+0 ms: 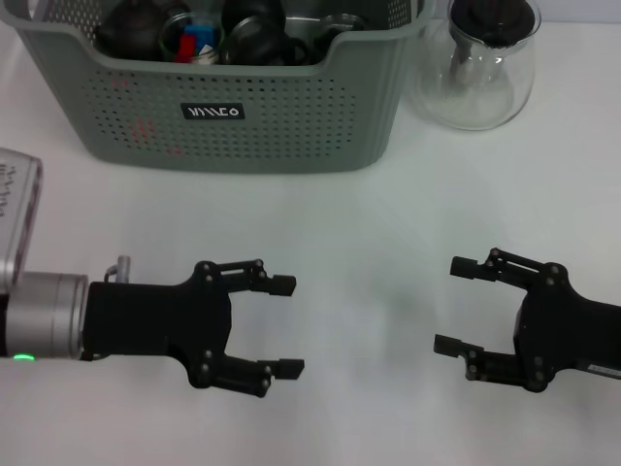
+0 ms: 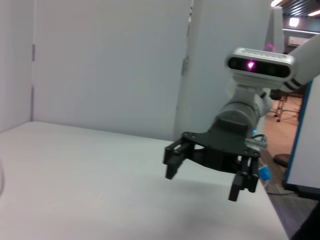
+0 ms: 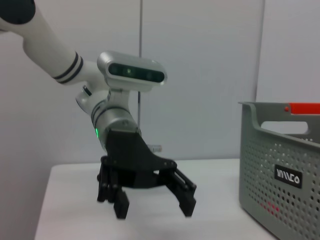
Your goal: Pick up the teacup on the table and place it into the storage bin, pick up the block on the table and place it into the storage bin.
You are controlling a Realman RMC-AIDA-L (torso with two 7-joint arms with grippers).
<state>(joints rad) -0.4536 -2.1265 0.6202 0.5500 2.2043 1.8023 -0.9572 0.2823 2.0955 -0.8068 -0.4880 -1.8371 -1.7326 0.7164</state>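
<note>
The grey-green storage bin [image 1: 243, 107] with perforated sides and a black label stands at the back of the white table; it also shows in the right wrist view [image 3: 280, 185]. Inside it lie several dark round vessels [image 1: 254, 39] and a red and blue block [image 1: 197, 41]. No teacup or block shows on the tabletop. My left gripper [image 1: 288, 326] is open and empty low over the table at the front left; it also shows in the right wrist view [image 3: 155, 211]. My right gripper [image 1: 448, 305] is open and empty at the front right, also in the left wrist view [image 2: 202, 184].
A clear glass carafe [image 1: 477, 68] with a black lid stands to the right of the bin at the back. Bare white tabletop [image 1: 369, 233] lies between the bin and the two grippers.
</note>
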